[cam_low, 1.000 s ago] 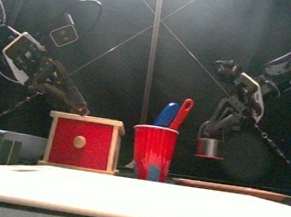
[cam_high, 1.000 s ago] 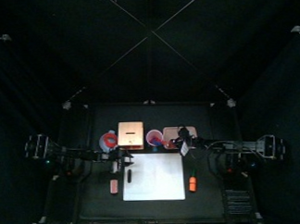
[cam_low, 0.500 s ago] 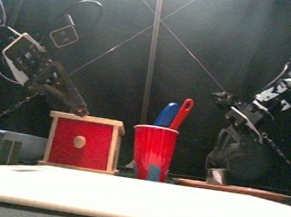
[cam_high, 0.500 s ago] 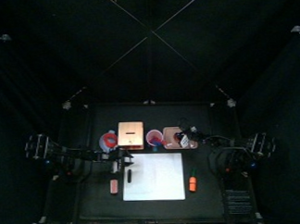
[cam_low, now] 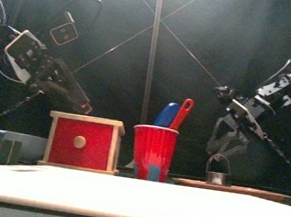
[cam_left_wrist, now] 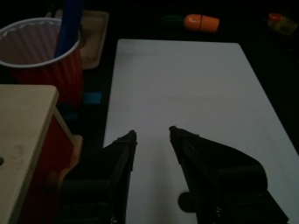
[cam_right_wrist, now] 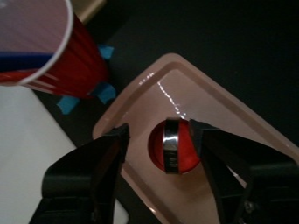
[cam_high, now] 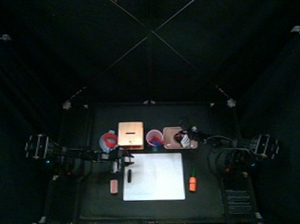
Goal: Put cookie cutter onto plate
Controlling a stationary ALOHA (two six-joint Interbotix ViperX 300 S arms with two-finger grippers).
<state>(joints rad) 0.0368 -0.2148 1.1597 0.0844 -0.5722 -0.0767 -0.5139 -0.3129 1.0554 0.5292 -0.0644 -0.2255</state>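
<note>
The cookie cutter [cam_right_wrist: 170,146] is seen sitting flat, handle up, on the pale pink plate [cam_right_wrist: 222,122], between the released jaws of the right gripper [cam_right_wrist: 165,149] (no contact can be made out). The plate lies on the black table [cam_right_wrist: 222,39] beside a red cup [cam_right_wrist: 47,54], black curtains [cam_high: 148,49] enclosing all. The left gripper [cam_left_wrist: 152,140] is held parted over a white sheet [cam_left_wrist: 187,87].

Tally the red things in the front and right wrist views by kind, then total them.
Red cup: 1
Red-faced box: 1
Red utensil handle in the cup: 1
Cookie cutter: 1
Total: 4
</note>
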